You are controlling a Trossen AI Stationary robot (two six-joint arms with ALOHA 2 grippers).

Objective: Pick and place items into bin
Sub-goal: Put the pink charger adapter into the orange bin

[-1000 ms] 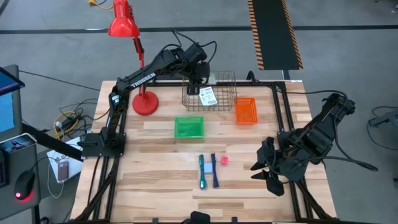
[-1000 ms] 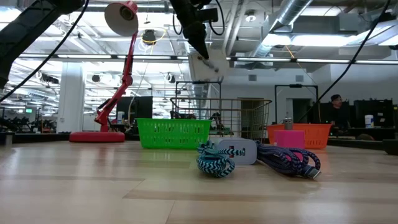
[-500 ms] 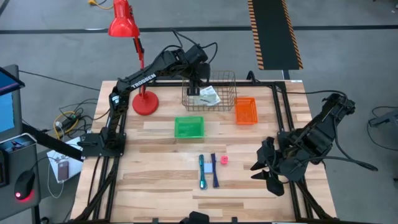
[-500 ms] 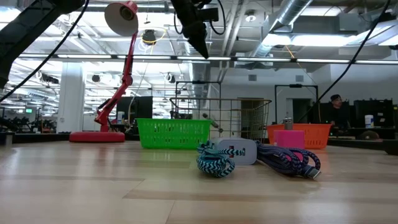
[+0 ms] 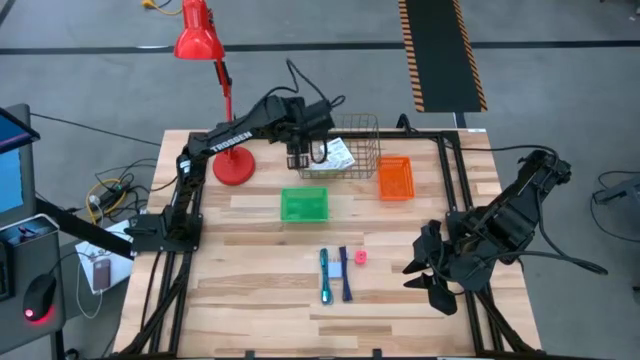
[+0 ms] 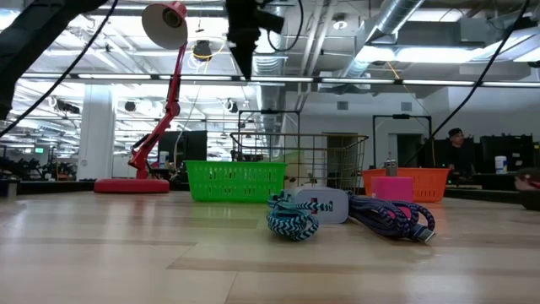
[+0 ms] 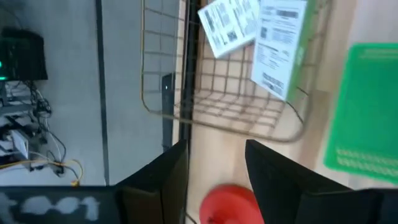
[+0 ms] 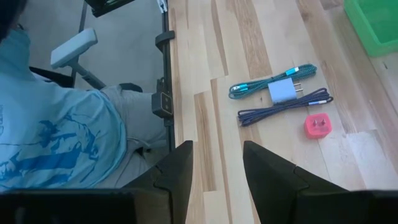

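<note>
A: Looking down, where did the white printed packet [image 5: 338, 153] lie?

B: Flat inside the wire-mesh basket [image 5: 365, 128], near the green basket [image 5: 303, 204] and orange basket [image 5: 394, 178]. The left claw [image 5: 307, 157] hung above the wire rim, fingers apart, holding nothing.

A: And the rest?

B: On the plank desk [image 5: 250, 290]: a braided teal cable [image 8: 272, 81], a dark blue cable [image 8: 283, 107], a pale adapter block [image 8: 280, 92], a pink block [image 8: 318, 125]. The right claw [image 5: 425, 272] waited at the desk's edge, fingers parted, its arm folded.

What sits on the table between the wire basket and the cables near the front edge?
The green basket lies between the wire basket and the teal cable; beyond it, only bare wood. The high view shows this best.
</note>
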